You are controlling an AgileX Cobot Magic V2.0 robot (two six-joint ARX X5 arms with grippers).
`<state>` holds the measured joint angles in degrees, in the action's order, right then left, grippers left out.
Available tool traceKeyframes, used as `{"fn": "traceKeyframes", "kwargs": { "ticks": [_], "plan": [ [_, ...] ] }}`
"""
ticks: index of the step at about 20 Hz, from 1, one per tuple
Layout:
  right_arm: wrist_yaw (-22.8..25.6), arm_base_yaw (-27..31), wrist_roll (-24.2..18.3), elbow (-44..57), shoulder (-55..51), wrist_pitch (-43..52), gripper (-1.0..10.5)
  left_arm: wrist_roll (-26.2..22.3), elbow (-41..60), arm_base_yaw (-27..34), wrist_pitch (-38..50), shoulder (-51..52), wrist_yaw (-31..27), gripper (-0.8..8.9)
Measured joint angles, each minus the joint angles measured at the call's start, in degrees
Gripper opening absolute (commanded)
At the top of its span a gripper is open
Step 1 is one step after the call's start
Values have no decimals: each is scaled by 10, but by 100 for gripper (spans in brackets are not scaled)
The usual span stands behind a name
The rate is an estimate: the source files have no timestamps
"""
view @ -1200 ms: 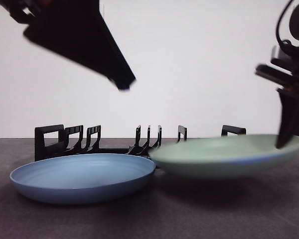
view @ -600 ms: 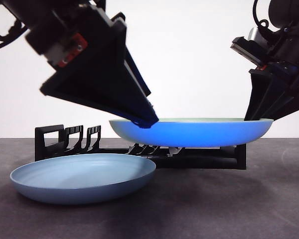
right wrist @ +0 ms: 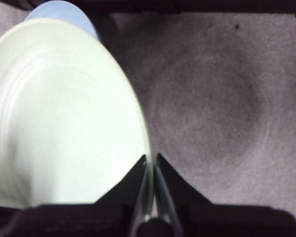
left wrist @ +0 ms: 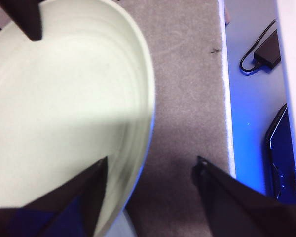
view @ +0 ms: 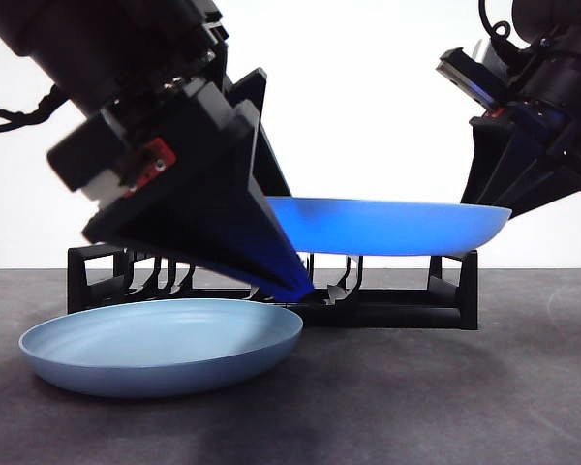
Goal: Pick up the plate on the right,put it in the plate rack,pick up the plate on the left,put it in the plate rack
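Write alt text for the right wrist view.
The right gripper pinches the rim of the pale green plate, held above the grey table. The blue plate peeks out beyond it.

The front camera looks level across the table; both wrist cameras look down, sharing the pale green plate (right wrist: 64,118).

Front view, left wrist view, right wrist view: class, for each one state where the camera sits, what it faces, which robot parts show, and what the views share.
Front view: low at table height, looking level at the plate rack, blue plate and both arms.
Left wrist view: on the left arm, looking down; left gripper open around the pale green plate rim.
Right wrist view: on the right arm, looking down; right gripper clamps that plate's rim.
Shared: the lifted plate appears in all three.
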<state>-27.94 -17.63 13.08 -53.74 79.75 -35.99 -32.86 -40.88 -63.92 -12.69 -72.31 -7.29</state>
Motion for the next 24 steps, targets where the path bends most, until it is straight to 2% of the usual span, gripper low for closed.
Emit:
{"fn": "traceKeyframes", "kwargs": {
  "ticks": [1, 17, 20, 21, 24],
  "plan": [
    [0, 0, 0, -1, 0, 0, -17, -1, 0, 0, 2, 0, 0, -17],
    [-5, -4, -5, -4, -3, 0, 17, -32, -1, -6, 5, 0, 9, -8],
    [-5, -2, -4, -5, -27, 13, 355, -15, -1, -6, 4, 0, 6, -9],
    [-5, 0, -4, -6, -38, 19, 387, -13, 0, -4, -5, -1, 1, -9],
    [-4, 4, -4, -7, -79, 53, 383, -3, -2, -4, -2, -1, 0, -8]
  ]
}}
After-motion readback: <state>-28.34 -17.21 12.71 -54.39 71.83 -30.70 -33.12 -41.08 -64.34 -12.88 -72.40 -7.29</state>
